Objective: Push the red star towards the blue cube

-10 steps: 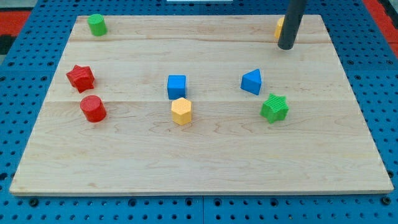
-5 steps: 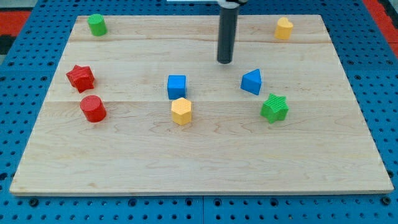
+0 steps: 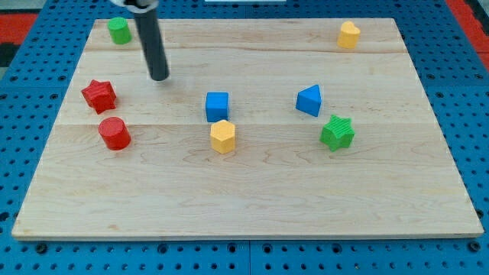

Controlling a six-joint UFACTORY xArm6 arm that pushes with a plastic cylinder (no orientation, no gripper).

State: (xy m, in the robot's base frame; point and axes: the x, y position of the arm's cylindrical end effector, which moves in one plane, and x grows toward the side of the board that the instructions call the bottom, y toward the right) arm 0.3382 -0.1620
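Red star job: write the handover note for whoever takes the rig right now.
My tip is on the board, touching nothing, up and to the view's right of the red star.
The red star sits near the view's left edge, above the red cylinder.
The blue cube is mid-board, just above the yellow hexagonal block.
Done: no push visible yet.
Left: bring the tip to the star's left side, then push it rightward to the cube.

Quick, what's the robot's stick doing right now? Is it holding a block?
My tip: no fingers, so it holds nothing; it touches no block, up and to the view's right of the red star block.
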